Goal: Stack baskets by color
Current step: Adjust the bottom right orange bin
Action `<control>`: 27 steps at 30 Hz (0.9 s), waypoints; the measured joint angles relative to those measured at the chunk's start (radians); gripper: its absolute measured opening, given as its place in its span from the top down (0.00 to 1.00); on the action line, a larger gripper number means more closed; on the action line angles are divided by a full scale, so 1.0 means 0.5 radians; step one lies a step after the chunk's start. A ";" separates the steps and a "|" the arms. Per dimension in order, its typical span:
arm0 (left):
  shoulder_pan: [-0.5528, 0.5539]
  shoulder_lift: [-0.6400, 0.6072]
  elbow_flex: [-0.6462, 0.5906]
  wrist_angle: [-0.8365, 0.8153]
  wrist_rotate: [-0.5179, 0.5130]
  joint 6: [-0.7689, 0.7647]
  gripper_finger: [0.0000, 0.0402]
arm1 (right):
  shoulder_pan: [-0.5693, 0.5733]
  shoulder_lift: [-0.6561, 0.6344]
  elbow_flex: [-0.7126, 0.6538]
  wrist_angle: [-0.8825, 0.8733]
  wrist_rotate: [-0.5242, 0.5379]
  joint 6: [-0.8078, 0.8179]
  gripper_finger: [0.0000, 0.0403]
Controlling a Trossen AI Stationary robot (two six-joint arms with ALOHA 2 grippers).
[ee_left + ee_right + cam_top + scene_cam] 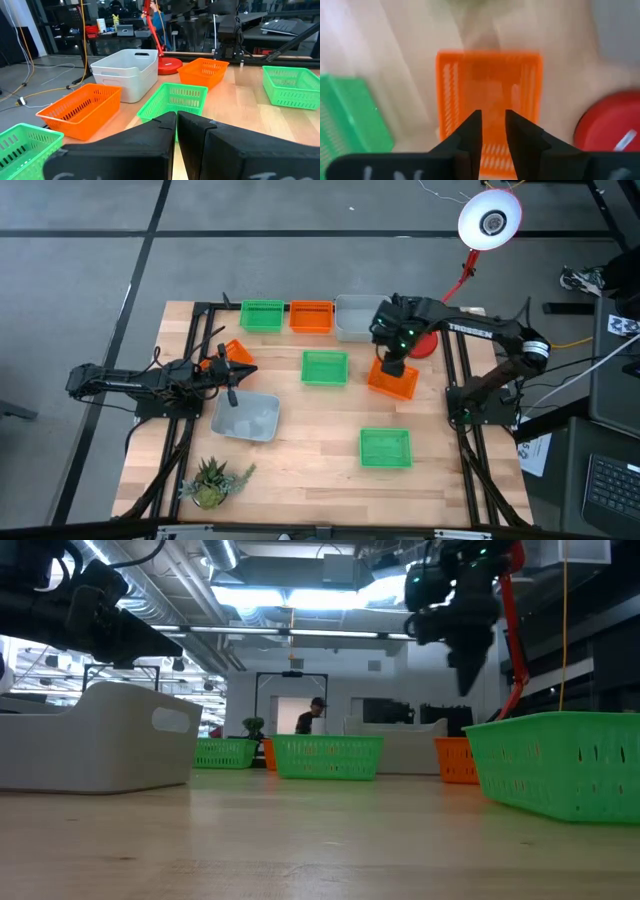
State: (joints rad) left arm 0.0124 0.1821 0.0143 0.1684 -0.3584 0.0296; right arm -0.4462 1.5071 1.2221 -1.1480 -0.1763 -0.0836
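Several baskets stand on the wooden table. A green basket, an orange basket and a grey-white basket line the far edge. Another green basket is mid-table and one more near right. A grey-white basket sits near left, with an orange basket beside my left arm. My right gripper hangs open with a narrow gap, pointing down, above a further orange basket that rests on the table. My left gripper is shut and level at the table's left.
A red lamp base stands just right of the orange basket below my right gripper, its red stem rising to a white lamp head. A small potted plant sits at the near left corner. Bare wood lies in the near middle.
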 joint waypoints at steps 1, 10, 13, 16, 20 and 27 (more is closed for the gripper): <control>0.000 0.000 0.000 0.000 0.000 0.000 0.98 | 0.018 -0.034 -0.026 -0.035 -0.001 0.021 0.79; 0.000 -0.001 0.000 -0.001 0.006 -0.088 0.98 | 0.178 -0.408 -0.356 -0.076 -0.002 0.353 0.79; 0.000 -0.001 0.000 -0.001 0.015 -0.110 0.98 | 0.218 -0.501 -0.507 -0.083 -0.002 0.515 0.79; 0.000 0.000 0.000 -0.001 0.017 -0.147 0.98 | 0.244 -0.565 -0.673 -0.111 0.000 0.625 0.79; 0.000 0.000 0.000 -0.003 0.017 -0.151 0.98 | 0.247 -0.570 -0.865 -0.073 0.172 0.958 0.79; 0.000 -0.001 0.000 -0.005 0.017 -0.151 0.98 | 0.247 -0.465 -0.977 -0.077 0.691 1.598 0.79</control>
State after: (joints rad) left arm 0.0125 0.1819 0.0143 0.1658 -0.3500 -0.0460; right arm -0.3225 1.2748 0.7334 -1.1866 0.1693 0.7155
